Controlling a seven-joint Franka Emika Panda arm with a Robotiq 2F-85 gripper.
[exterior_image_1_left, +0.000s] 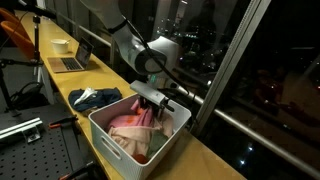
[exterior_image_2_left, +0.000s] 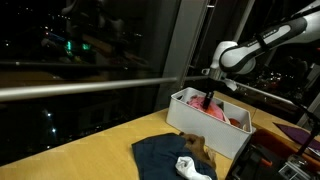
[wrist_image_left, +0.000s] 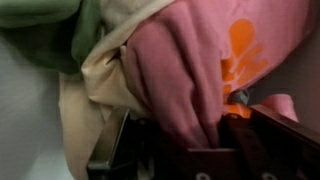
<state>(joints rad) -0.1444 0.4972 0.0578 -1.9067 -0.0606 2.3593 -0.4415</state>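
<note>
You have dark blue garment (exterior_image_1_left: 95, 98) on yellow table (exterior_image_1_left: 60, 85) near gripper (exterior_image_1_left: 150, 103), white cloth (exterior_image_2_left: 190, 167) atop it; laptop (exterior_image_1_left: 70, 60), cup (exterior_image_1_left: 60, 45) well apart from gripper, farther along table.

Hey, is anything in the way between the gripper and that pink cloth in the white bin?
Nothing visible. The gripper is shut on the pink cloth inside the white bin; beige cloth and green cloth lie beside it, not between.

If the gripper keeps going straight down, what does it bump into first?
The pink cloth: the gripper is pinching it inside the white bin. More clothes probably lie underneath, though depth is hard to judge.
</note>
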